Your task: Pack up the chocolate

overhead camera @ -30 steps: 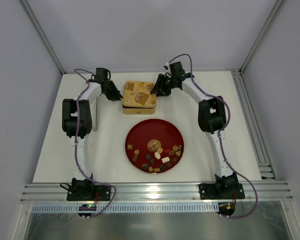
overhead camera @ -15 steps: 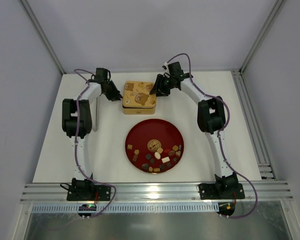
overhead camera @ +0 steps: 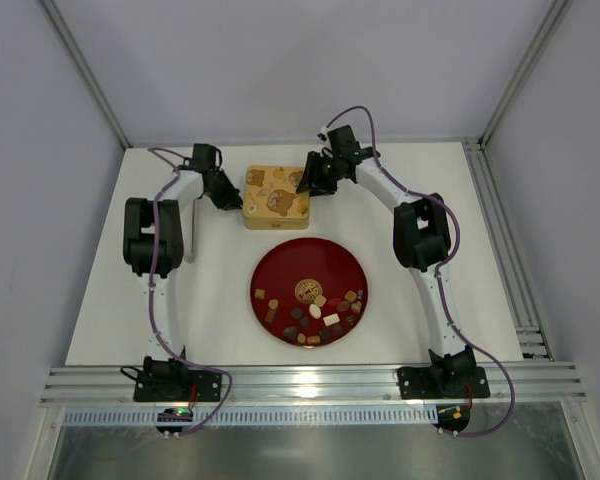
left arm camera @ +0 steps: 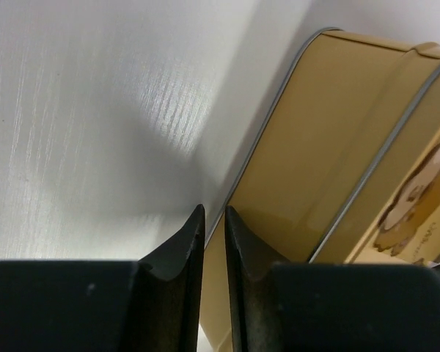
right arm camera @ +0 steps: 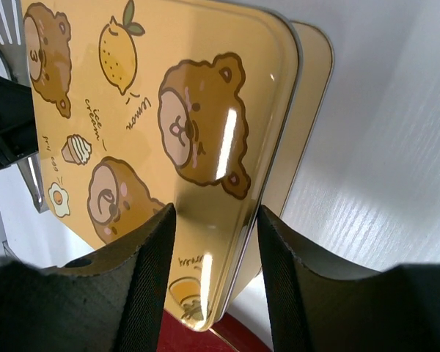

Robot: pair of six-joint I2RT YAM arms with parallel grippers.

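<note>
chocolate [overhead camera: 315, 318] lies loose on the red plate [overhead camera: 310, 262], spread over its lower half from about 7 to 4 o'clock, none of it in the tin.

bare counter [overhead camera: 220, 310] lies open at the plate's 9 o'clock, out to the left arm. the left claw [left arm camera: 213, 213] sits low at the gold tin's [overhead camera: 276, 196] 9 o'clock side, jaws closed on nothing, tips just beside the tin's wall.

the tin stands at the plate's 12 o'clock, a narrow gap between them. its lid [right arm camera: 198, 132] sits square and closed on it. printed among the bears, "lemon" and "ice cream" can be read; the other small words cannot.

the right claw [overhead camera: 302, 186] is at the tin's 2 o'clock, jaws open astride the lid's corner; whether they touch it cannot be told. more bare counter lies at the plate's 3 o'clock.
</note>
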